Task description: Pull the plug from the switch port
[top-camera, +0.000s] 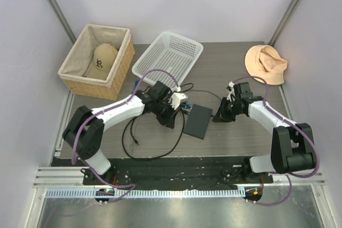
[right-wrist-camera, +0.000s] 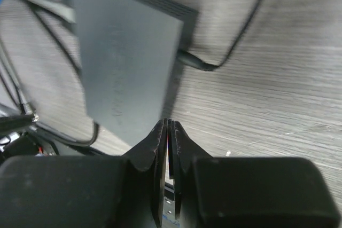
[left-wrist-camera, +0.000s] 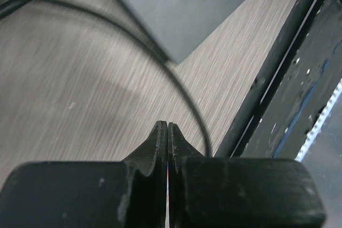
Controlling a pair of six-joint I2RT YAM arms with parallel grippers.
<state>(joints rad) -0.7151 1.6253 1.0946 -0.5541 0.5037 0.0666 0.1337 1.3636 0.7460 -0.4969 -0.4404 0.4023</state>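
Left pincer [left-wrist-camera: 168, 131] and right pincer [right-wrist-camera: 168, 127] are clenched empty; the plug [right-wrist-camera: 193, 61] sits in the switch port [right-wrist-camera: 182, 52] on the black box [right-wrist-camera: 128, 62].

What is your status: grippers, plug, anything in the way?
Left gripper shut, empty. Right gripper shut, empty. Plug still in the black box. Loose cable near left gripper.

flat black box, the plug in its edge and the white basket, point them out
flat black box [right-wrist-camera: 128, 62]: right wrist view, middle of top face
plug [right-wrist-camera: 193, 61]: right wrist view, body beside box edge
white basket [top-camera: 168, 60]: top external view, bare mesh floor
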